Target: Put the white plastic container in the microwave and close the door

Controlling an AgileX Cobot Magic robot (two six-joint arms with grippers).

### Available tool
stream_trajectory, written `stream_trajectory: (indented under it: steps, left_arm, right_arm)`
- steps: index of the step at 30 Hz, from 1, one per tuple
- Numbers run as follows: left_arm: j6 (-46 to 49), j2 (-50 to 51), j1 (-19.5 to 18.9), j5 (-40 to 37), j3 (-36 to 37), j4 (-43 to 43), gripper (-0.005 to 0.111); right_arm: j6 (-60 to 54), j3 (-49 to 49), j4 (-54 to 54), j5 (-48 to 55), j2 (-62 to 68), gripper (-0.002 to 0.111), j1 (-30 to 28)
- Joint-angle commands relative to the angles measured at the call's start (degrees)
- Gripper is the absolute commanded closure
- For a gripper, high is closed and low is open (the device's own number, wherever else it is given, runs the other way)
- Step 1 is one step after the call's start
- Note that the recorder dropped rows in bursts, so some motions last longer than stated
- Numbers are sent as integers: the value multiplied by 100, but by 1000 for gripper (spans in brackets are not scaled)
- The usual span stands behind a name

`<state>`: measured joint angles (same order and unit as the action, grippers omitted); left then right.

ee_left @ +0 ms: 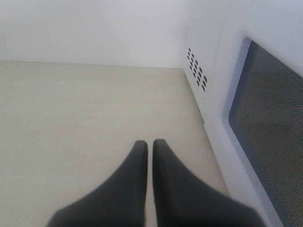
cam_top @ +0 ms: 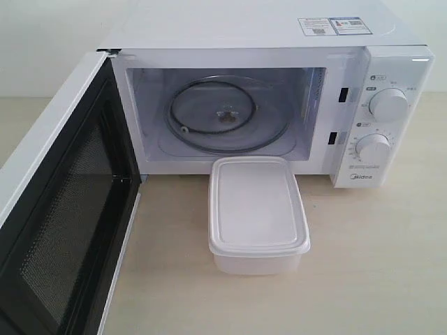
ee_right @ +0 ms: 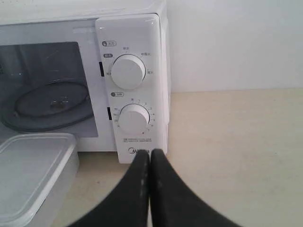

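Plainly apart: white plastic container (ee_right: 33, 175) lies near the right tool (ee_right: 150, 154) — untouched.

Container (cam_top: 258, 209) on table (cam_top: 380, 269) before microwave (cam_top: 279, 31); turntable (cam_top: 227, 115) inside; door (cam_top: 63, 223) open at left.

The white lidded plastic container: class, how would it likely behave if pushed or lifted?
The translucent white rectangular plastic container probably slides, not rolls: flat base on the pale tabletop. Smooth rimmed lid may slip. Weight unclear; contents hidden.
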<state>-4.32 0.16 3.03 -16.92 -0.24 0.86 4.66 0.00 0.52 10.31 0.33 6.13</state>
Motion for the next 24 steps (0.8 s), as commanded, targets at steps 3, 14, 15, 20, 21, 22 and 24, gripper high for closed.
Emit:
stream_trajectory:
  steps: [3,14,15,20,21,22,24]
  left_arm:
    - [31,-16,-14,-5,24,-24,102]
    - [31,-16,-14,-5,24,-24,102]
    - [31,-16,-14,-5,24,-24,102]
    - [31,-16,-14,-5,24,-24,102]
    - [31,-16,-14,-5,24,-24,102]
    - [31,-16,-14,-5,24,-24,102]
    - [31,-16,-14,-5,24,-24,102]
  right_arm:
    - [-20,0,5,-25,-33,108,-33]
    - [-20,0,5,-114,-33,108,-33]
    - [-20,0,5,-114,-33,108,-33]
    - [-10,0,5,-1824,-33,108,-33]
    - [-10,0,5,-2193,-33,108,-33]
    - [1,0,5,-2590,-33,108,-33]
    - [68,0,-52,-3580,-33,108,-33]
